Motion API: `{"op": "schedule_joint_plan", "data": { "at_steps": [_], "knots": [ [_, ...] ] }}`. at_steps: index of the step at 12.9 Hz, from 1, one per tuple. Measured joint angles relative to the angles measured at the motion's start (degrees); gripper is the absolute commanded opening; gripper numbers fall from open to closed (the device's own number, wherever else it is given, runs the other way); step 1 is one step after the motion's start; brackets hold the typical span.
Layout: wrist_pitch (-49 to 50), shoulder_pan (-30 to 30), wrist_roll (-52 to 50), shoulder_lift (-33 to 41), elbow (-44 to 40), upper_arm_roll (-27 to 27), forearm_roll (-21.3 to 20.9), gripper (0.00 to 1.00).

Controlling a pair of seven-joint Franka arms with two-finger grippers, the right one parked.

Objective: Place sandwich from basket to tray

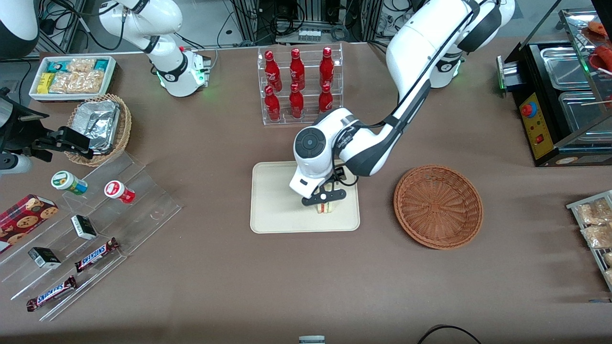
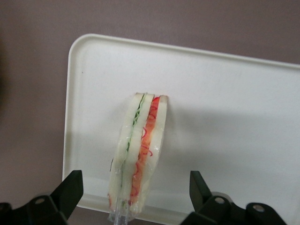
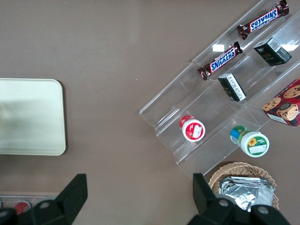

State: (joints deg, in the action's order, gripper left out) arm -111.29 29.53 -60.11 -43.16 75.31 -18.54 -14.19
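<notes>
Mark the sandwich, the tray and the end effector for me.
sandwich [image 2: 138, 150], left wrist view, on its filling edge.
tray [image 1: 272, 200], front view, on its bare floor.
end effector [image 1: 327, 200], front view, between its open fingertips, over the tray.

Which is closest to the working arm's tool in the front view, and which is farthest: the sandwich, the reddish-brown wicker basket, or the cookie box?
1. The sandwich on the cream tray, directly under the open tool.
2. The wicker basket, beside the tray toward the working arm's end.
3. The cookie box, at the parked arm's end of the table.
</notes>
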Motion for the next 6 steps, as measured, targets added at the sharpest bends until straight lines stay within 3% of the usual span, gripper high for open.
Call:
{"op": "schedule_joint_plan", "data": {
  "at_steps": [6],
  "knots": [
    [5.5,-1.7,0.5,4.1,-2.1,3.1,-0.1,1.00]
  ]
}}
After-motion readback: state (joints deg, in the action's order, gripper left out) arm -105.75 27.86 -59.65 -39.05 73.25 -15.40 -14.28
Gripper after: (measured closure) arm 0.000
